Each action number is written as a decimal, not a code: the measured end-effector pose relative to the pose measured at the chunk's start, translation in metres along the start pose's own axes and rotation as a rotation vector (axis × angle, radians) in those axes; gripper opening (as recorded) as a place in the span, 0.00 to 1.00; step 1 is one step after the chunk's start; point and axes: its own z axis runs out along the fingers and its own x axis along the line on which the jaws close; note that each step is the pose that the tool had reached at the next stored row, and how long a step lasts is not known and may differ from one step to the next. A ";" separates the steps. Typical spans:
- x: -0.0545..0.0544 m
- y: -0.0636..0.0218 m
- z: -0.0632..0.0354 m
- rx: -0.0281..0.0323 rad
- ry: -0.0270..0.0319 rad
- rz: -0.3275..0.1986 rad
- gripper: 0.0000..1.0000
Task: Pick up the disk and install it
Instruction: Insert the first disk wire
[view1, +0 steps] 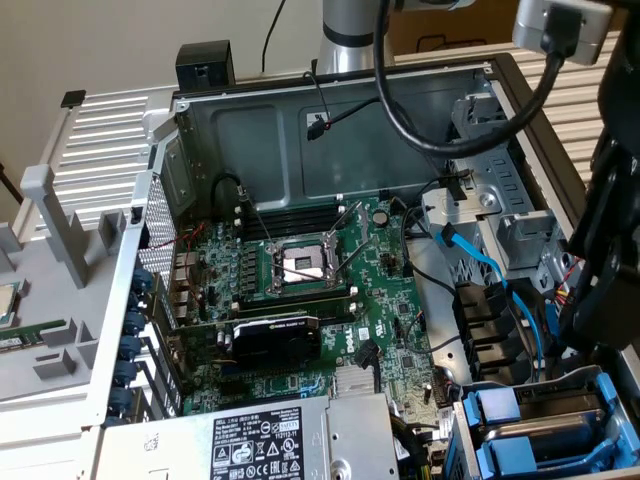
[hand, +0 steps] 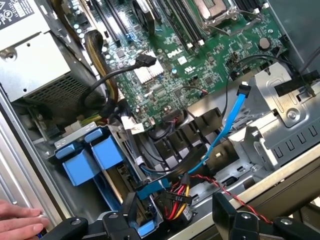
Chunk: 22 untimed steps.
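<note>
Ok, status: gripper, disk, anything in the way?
Gripper open, disk not held. Blue drive carriers close by. Blue SATA cable and power wires beneath it; a hand at case edge.

Blue plastic rails (hand: 106, 152), seemingly glossy (chassis (view1: 280, 130) matt metal)

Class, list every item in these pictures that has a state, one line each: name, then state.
Hand: open, holding nothing.
Computer case: side open, insides exposed.
Processor socket: uncovered, no cooler fitted.
Blue data cable: one end loose, unplugged.
Graphics card: seated on the board.
Blue-railed carriers: in their bay.
</note>
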 end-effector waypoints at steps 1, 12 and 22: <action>0.000 0.0003 -0.0008 0.0000 -0.0002 0.001 0.71; -0.007 0.0044 -0.0007 0.0007 -0.0012 0.019 0.71; -0.009 0.0056 0.0010 0.0006 -0.0018 0.076 0.71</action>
